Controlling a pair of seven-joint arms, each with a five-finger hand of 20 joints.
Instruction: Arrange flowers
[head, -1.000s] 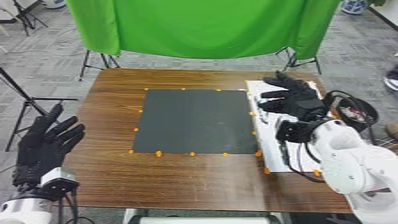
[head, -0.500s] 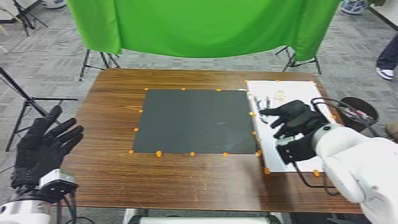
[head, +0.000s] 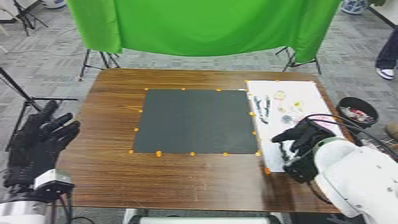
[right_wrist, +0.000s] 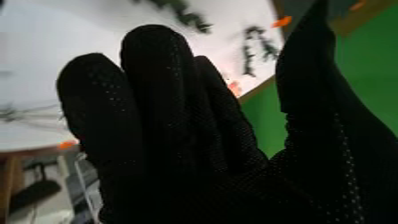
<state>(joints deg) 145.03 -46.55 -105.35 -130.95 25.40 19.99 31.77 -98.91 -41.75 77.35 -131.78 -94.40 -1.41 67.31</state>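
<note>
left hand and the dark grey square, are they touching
Apart. The head view shows it: the left hand is by the table's left edge, with a broad strip of brown table between it and the dark grey square.

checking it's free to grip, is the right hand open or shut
Partly shut and closing: the right hand has curled fingers.

Glossy wooden table (head: 191, 182), matt dark mat (head: 191, 122), smooth green cloth (head: 209, 30).
</note>
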